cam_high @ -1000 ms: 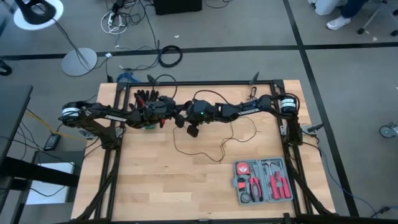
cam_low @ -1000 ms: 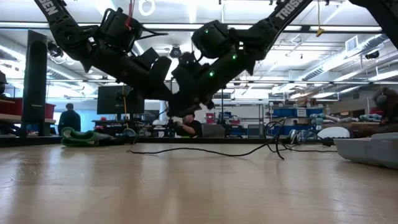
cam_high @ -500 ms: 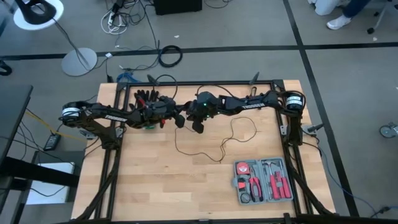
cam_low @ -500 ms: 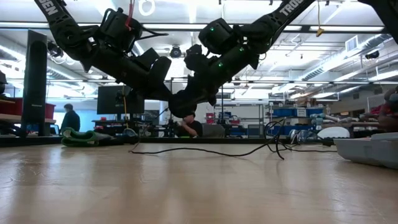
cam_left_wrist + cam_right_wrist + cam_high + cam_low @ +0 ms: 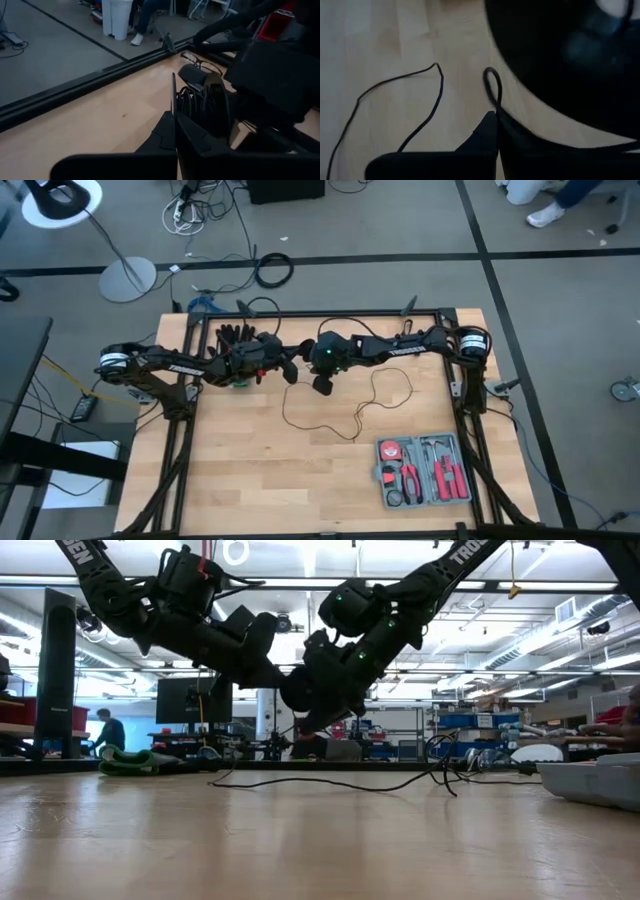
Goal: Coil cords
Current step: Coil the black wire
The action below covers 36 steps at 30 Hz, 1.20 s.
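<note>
Closest to me a gray tool case (image 5: 424, 470) sits on the wooden table (image 5: 250, 480); farther in, the thin black cord (image 5: 330, 425) lies loose on the wood, looping from the middle toward my right arm's side; above it my right gripper (image 5: 322, 384) hangs off the table with its fingers pressed together, pinching the cord (image 5: 492, 90); just beside it my left gripper (image 5: 290, 370) has its fingers pressed together on a bunch of cord loops (image 5: 192, 102); green and black gloves (image 5: 235, 338) lie at the far edge.
</note>
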### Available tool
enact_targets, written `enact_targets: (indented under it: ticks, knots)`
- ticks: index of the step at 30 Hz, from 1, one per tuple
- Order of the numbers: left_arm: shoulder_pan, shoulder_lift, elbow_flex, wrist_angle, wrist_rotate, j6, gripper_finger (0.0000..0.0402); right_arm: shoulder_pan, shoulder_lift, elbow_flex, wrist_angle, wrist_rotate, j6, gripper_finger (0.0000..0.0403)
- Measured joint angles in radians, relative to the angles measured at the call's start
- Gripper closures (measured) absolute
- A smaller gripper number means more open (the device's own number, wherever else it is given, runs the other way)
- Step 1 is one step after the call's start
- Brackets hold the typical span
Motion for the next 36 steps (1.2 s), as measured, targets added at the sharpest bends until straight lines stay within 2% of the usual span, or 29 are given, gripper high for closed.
enact_targets:
  ticks: [10, 12, 14, 24, 36]
  knots:
    - [0.000, 0.000, 0.000, 0.058, 0.026, -0.004, 0.0401, -0.006, 0.007, 0.000, -0.058, 0.006, 0.004, 0.0399]
    - [0.001, 0.000, 0.000, 0.074, 0.041, -0.005, 0.0402, -0.006, 0.010, 0.000, -0.054, 0.040, 0.018, 0.0399]
    - [0.002, -0.001, 0.000, 0.078, 0.042, -0.010, 0.0402, -0.006, 0.012, 0.000, -0.028, 0.069, 0.023, 0.0399]
    - [0.003, -0.003, 0.000, 0.047, 0.022, -0.017, 0.0401, -0.006, 0.015, -0.002, 0.132, 0.075, 0.041, 0.0399]
    - [-0.001, -0.003, 0.001, 0.005, 0.008, 0.026, 0.0401, 0.003, 0.016, -0.002, 0.186, 0.099, 0.049, 0.0399]
